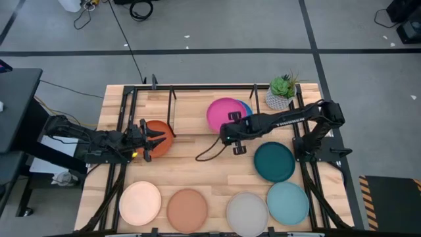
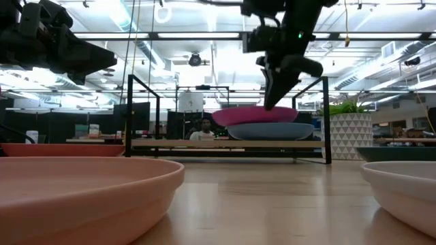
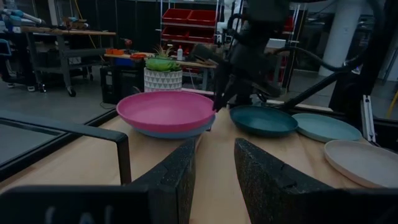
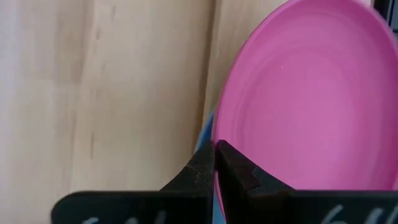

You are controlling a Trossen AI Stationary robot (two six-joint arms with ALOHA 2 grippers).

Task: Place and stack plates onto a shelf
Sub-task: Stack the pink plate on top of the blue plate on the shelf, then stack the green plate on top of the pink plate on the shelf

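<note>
- The left gripper (image 1: 152,140) is at the left side of the table, over the orange-red plate (image 1: 162,135). Its fingers (image 3: 174,180) stand open with a gap between them and hold nothing. I cannot tell if this plate lies on the shelf (image 2: 225,143) or on the table (image 1: 204,168) just beside it.
- In the front row, from left to right, lie the cream plate (image 1: 140,203), the brown plate (image 1: 187,210), the grey plate (image 1: 247,212) and the light teal plate (image 1: 287,202). All four wait on the table, well apart from the shelf. The dark teal plate (image 1: 274,161) lies just behind the light teal one.
- The right gripper (image 1: 231,130) is at the near rim of the magenta plate (image 1: 223,113). Its fingers (image 4: 202,171) are closed on this rim.
- The magenta plate rests tilted on the blue plate (image 2: 272,131), which lies flat on the right half of the shelf. The high side of the magenta plate is the side that the gripper holds.
- The plate lies from the gripper toward the back of the table, beside the potted plant (image 1: 281,92). I think the coming move is to let go of the rim and draw back toward the front, away from the plate.
- The right arm is much nearer to this stack than the left arm.
</note>
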